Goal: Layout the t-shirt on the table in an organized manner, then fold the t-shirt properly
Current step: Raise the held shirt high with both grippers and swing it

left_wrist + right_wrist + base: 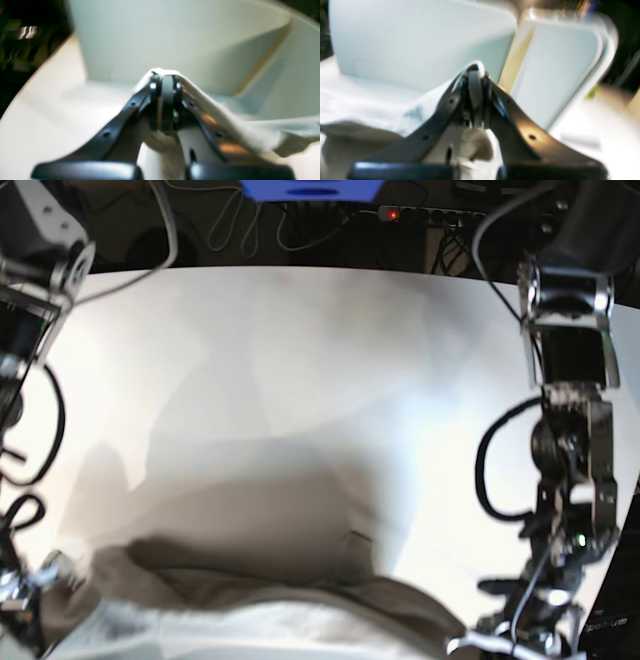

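Observation:
The light beige-grey t-shirt (270, 600) hangs as a blurred, bunched band along the near edge of the white table (300, 360), stretched between the two arms. In the left wrist view my left gripper (166, 80) is shut on a fold of the t-shirt (287, 135), which drapes off to the right. In the right wrist view my right gripper (476, 72) is shut on another fold of the t-shirt (357, 130), and the cloth trails away to the left. Both pinched edges sit above the tabletop.
Pale grey box walls (175, 37) stand close behind the left gripper, and similar panels (420, 37) stand behind the right one. The arm with the left wrist camera (570, 480) is at the table's right edge. Cables and a power strip (430, 215) lie beyond the far edge.

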Motion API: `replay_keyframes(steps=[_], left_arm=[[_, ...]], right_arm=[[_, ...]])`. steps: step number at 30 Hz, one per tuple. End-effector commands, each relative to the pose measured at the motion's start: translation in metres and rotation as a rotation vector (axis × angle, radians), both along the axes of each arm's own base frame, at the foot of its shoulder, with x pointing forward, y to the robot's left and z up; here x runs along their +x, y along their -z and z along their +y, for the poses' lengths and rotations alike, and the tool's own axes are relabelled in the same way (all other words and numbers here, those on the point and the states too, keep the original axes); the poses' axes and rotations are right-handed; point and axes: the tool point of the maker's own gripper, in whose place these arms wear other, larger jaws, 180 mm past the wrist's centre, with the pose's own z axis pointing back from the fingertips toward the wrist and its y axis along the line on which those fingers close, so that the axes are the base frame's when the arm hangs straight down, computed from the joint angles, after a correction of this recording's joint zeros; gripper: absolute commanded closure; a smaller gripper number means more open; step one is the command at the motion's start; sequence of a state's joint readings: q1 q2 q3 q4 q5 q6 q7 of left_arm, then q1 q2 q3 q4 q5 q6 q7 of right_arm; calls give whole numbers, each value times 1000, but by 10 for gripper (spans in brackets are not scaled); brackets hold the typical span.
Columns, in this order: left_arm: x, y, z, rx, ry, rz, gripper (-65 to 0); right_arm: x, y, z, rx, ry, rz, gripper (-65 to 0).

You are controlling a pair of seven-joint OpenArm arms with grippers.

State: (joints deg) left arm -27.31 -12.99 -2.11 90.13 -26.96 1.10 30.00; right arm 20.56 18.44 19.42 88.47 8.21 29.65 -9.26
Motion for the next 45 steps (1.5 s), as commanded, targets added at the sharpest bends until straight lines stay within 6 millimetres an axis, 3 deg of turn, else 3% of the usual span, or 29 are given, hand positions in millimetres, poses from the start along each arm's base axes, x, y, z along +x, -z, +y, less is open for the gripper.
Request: replay_keyframes(steps=[1,7,11,16,18,20,26,31,34,38,42,45], left_arm=[[-6,-19,-3,-8,14,-74,0],[-60,81,-9,-11,30,134,0],[-111,127,-16,-15,49,241,0],[-172,178,-35,-65,70,393,0],[-189,188,-38,-87,61,428,0],[-194,187,-24,-85,24,427,0],[-170,156,56,-73,-184,322,0],[-142,138,94,-88,-276,261,0],[-120,127,99,-104,-284,228,0],[-85,108,98,-100,-260,181,0],[-36,76,91,-89,-216,129,0],[7,32,82,-73,-176,65,0]], right_arm=[[-12,-14,1,1,-4,-63,0],[-84,63,7,51,46,76,0],[-133,110,16,109,19,147,0],[-174,138,1,165,97,182,0],[-183,141,-4,162,115,194,0],[-185,143,-6,157,116,201,0],[-171,130,-3,135,88,168,0],[-153,120,9,144,53,129,0],[-135,112,8,128,47,136,0],[-97,90,11,78,24,151,0],[-43,61,19,28,-37,146,0],[3,29,24,9,-79,117,0]])
